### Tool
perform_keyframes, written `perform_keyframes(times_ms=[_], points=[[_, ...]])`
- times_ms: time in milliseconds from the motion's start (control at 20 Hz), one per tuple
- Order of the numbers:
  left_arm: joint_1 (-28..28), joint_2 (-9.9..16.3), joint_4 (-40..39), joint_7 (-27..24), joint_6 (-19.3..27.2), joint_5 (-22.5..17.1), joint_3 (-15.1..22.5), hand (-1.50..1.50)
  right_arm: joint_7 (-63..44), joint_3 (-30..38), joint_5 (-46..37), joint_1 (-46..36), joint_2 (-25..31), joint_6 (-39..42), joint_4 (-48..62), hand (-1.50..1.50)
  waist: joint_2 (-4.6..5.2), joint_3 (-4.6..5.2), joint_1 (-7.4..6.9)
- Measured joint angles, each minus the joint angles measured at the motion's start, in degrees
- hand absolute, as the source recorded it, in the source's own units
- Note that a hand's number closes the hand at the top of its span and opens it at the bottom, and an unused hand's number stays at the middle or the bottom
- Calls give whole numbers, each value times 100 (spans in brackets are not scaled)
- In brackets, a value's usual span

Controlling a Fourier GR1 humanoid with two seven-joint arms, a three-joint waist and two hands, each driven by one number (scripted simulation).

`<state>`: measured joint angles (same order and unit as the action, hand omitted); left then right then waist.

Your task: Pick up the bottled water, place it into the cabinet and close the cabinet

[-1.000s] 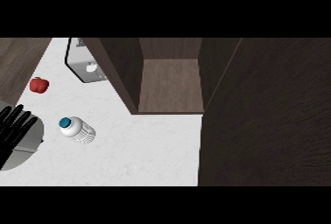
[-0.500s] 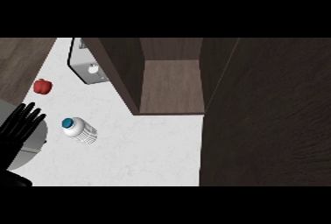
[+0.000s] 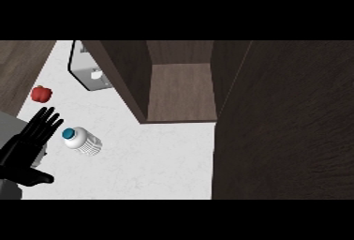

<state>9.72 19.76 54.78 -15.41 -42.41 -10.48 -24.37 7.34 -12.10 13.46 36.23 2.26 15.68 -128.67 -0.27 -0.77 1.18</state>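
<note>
The left hand [image 3: 29,145] has crept in from the frame's left edge since a second ago, so the reach for the bottled water [image 3: 81,140] looks underway. The fingers are spread straight, thumb out, holding nothing. The bottle stands at centre-left, just right of the fingertips (apart, not touching), lower left of the open cabinet [image 3: 181,93].

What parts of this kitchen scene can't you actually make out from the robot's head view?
- Right hand: not in view at all.
- Left hand: its wrist is cut off by the lower-left edge.
- Cabinet: the back of its inside is cut off at the top.
- Cabinet door: runs past the right edge.
- Bottled water: label too small to read.
</note>
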Motion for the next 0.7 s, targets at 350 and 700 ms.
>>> perform_keyframes(times_ms=[350, 700], points=[[660, 177, -1759, -572, 60, 428, 74, -150, 284, 10, 43, 248, 63, 168, 55, -150, 46, 72, 43], [1097, 275, -2975, -1205, 264, 840, 249, -150, 208, 76, 148, 214, 123, 178, 25, -150, 67, 91, 50]])
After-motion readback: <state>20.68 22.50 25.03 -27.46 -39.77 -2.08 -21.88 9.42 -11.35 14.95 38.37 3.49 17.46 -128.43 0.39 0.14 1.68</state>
